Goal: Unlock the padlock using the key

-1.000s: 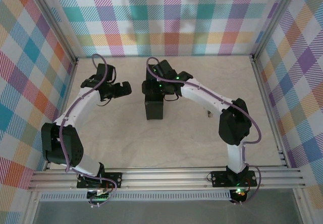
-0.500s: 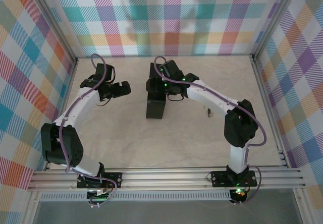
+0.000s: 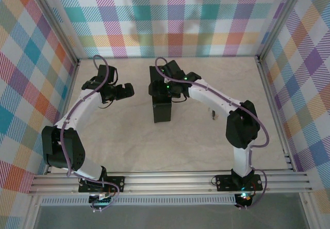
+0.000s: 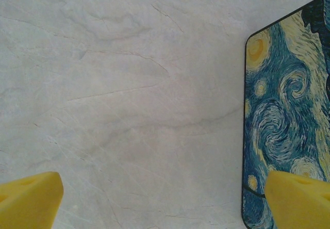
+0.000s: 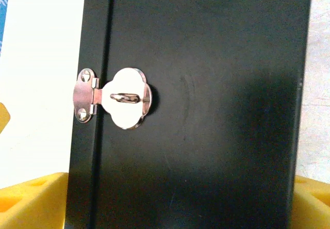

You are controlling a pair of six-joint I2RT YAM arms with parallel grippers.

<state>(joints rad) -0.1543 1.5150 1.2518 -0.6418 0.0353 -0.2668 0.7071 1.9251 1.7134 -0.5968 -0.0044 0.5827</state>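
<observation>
The box (image 3: 162,111) stands mid-table, its dark face (image 5: 206,110) under my right wrist. My right gripper (image 3: 161,87) straddles it, yellow fingertips (image 5: 31,200) pressed to both sides, shut on the box. A silver hasp (image 5: 119,99) lies over its staple, with no padlock on it. My left gripper (image 3: 127,91) hangs left of the box, open, with bare table between its fingers (image 4: 28,200); the blue swirl-painted face (image 4: 289,110) is at its right. A tiny metal thing (image 3: 213,116) lies right of the box, too small to tell whether it is the padlock or the key.
Checked walls stand on three sides. An aluminium rail (image 3: 170,180) with the arm bases runs along the near edge. Bare table (image 3: 154,146) lies in front of the box.
My right gripper and the box have shifted slightly to the right, and the box has turned a little. The left arm has not moved.
</observation>
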